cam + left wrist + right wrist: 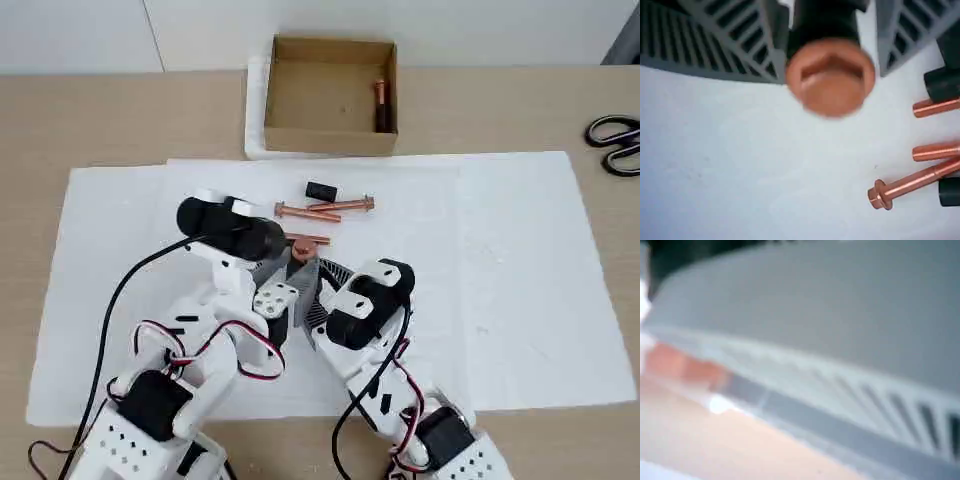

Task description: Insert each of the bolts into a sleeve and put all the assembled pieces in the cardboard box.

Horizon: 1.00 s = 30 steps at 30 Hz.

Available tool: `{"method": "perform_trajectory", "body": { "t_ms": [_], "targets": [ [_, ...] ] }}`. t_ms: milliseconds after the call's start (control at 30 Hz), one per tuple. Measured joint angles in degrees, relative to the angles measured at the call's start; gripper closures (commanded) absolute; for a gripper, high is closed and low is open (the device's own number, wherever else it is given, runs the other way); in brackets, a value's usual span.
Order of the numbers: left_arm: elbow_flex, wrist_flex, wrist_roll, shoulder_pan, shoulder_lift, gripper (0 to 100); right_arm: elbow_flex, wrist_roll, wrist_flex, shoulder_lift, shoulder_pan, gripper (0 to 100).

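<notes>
My left gripper [830, 55] is open around a black sleeve [824, 20], and a copper bolt head [830, 77] sticks out of the sleeve toward the camera. From above, this gripper [298, 268] meets my right gripper [318, 295] at the middle of the white sheet, with copper [300, 244] showing just beyond them. Three loose bolts lie past the grippers [935, 107] [935, 150] [905, 184], two of them crossed [322, 208]. A spare black sleeve [320, 190] rests behind them. The cardboard box [300, 95] at the back holds one assembled piece [382, 105].
A white foam sheet [500, 280] covers most of the wooden table [100, 110]. Scissors [615, 140] lie at the far right edge. The arms' bases and cables [150, 400] crowd the near edge. A white strip [252, 110] borders the box's left side.
</notes>
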<state>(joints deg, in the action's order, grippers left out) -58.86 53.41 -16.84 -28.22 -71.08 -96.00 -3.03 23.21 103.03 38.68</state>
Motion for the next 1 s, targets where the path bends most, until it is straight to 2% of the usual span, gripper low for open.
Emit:
{"method": "perform_trajectory", "body": {
  "t_ms": [267,400,533,700,800,867,1000],
  "targets": [
    [9.41,9.14,-0.09,0.18,0.0,88,0.0,0.0,0.0,0.0,0.0,99.5],
    [12.57,12.31,-0.09,5.1,0.0,88,0.0,0.0,0.0,0.0,-1.14,99.5],
    [14.15,14.24,0.0,14.95,-0.09,88,0.0,0.0,0.0,0.0,-3.52,99.5],
    [13.71,11.69,1.23,31.47,-0.09,88,0.0,0.0,0.79,0.0,-8.7,99.5],
    [10.9,10.99,7.91,39.12,0.0,88,0.18,1.93,5.45,0.0,-12.22,99.5],
    [9.05,10.99,13.45,41.67,0.0,88,0.53,3.52,9.58,0.0,-14.15,99.5],
    [5.27,10.99,17.32,45.98,0.0,88,4.48,4.4,14.07,0.0,-15.56,99.5]
  ]
}}
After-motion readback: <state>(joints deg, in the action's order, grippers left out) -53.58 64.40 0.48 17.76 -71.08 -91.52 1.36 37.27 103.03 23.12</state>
